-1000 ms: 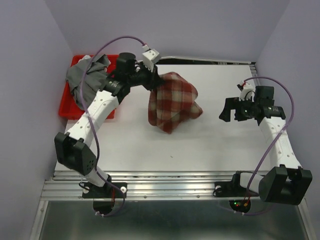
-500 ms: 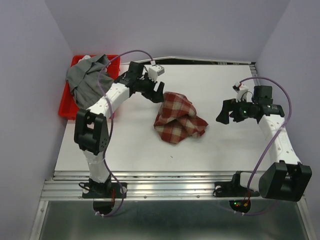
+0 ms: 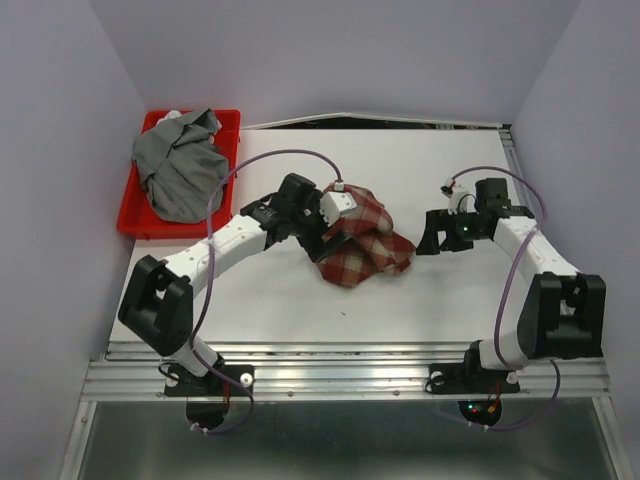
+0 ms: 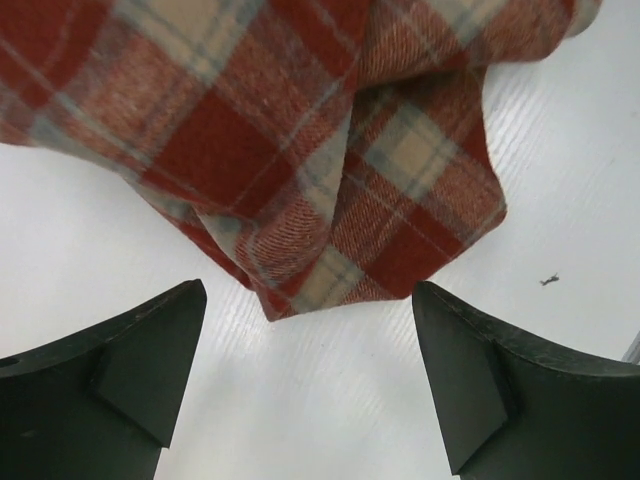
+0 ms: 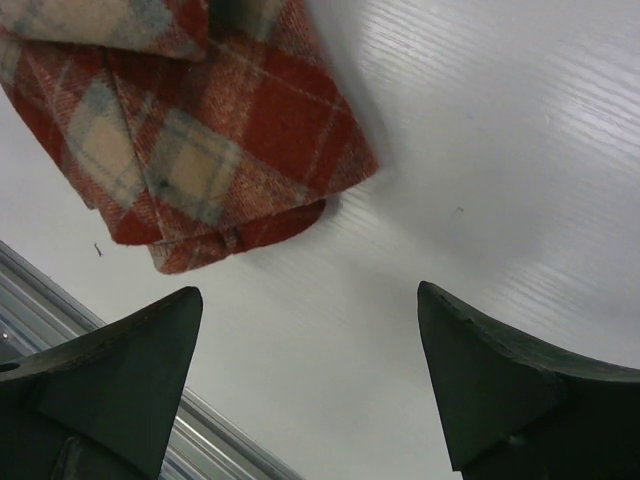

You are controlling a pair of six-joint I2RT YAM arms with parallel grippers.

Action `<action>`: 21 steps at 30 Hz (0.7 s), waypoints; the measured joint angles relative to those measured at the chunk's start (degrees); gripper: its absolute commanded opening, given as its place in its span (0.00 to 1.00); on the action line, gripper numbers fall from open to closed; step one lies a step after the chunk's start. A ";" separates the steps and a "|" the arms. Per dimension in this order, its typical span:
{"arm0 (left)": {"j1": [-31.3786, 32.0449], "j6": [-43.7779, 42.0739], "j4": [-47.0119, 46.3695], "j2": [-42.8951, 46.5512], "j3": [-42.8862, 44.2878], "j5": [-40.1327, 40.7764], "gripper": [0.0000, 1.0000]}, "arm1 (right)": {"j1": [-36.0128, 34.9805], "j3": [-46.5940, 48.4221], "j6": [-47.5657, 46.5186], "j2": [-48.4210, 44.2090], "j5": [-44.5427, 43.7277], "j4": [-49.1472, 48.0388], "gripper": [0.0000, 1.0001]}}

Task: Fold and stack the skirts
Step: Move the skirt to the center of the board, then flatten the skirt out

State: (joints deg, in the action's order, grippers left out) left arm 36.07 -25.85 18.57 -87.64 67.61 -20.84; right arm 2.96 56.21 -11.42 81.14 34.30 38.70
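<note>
The red-and-cream plaid skirt [image 3: 365, 245] lies in a crumpled heap on the white table [image 3: 280, 290], loose. My left gripper [image 3: 338, 230] hovers over its left part, open. In the left wrist view the plaid skirt [image 4: 300, 130] fills the top, and my left gripper [image 4: 310, 345] has only bare table between its fingers [image 4: 130, 370]. My right gripper [image 3: 433, 235] stands open just right of the heap. The right wrist view has the plaid skirt [image 5: 190, 130] at the upper left, apart from my right gripper [image 5: 310, 350]. The grey skirt [image 3: 180, 165] lies bunched in the red tray [image 3: 230, 118].
The red tray sits at the table's back left corner, against the left wall. An aluminium rail [image 3: 340, 372] runs along the near edge and shows as the rail [image 5: 40, 290] in the right wrist view. Purple walls enclose three sides.
My left gripper opened and let go of the plaid skirt, which dropped into a heap on the table. The left arm swung nearer, over it. My right gripper moved left toward it.
</note>
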 measured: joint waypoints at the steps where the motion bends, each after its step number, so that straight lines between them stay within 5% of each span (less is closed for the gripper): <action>1: 0.52 0.07 -0.72 -0.94 -1.05 1.53 0.96 | -0.57 0.00 0.85 1.09 0.00 -0.92 0.91; 6: 2.16 0.76 -4.24 -5.31 -2.01 7.54 0.95 | -4.37 1.18 3.91 10.10 -0.42 -6.10 0.82; 9: 2.47 1.03 -6.38 -7.78 -1.95 9.94 0.84 | -6.82 2.45 5.25 15.10 -1.20 -8.28 0.72; 12: 2.60 1.16 -6.93 -10.27 -1.01 11.93 0.43 | -9.16 3.04 6.88 18.56 -2.34 -10.32 0.42; 13: 2.62 1.60 -7.10 -11.61 -0.09 12.70 0.33 | -9.79 3.61 6.97 19.43 -2.47 -10.51 0.20; 15: 2.49 1.60 -5.99 -14.03 2.56 13.60 0.14 | -10.75 5.70 7.98 21.14 -4.07 -10.84 0.05; 17: 1.70 2.45 -4.00 -15.23 5.70 12.50 0.01 | -10.71 6.80 8.57 21.59 -5.49 -11.28 0.01; 21: -2.43 4.63 -0.57 -13.68 11.76 5.40 0.00 | -6.40 9.77 9.73 20.02 -7.54 -10.93 0.01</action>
State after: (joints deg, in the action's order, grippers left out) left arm 33.65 -21.21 18.00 -101.32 79.37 -15.44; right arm -3.44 65.98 -1.69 101.16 26.76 27.77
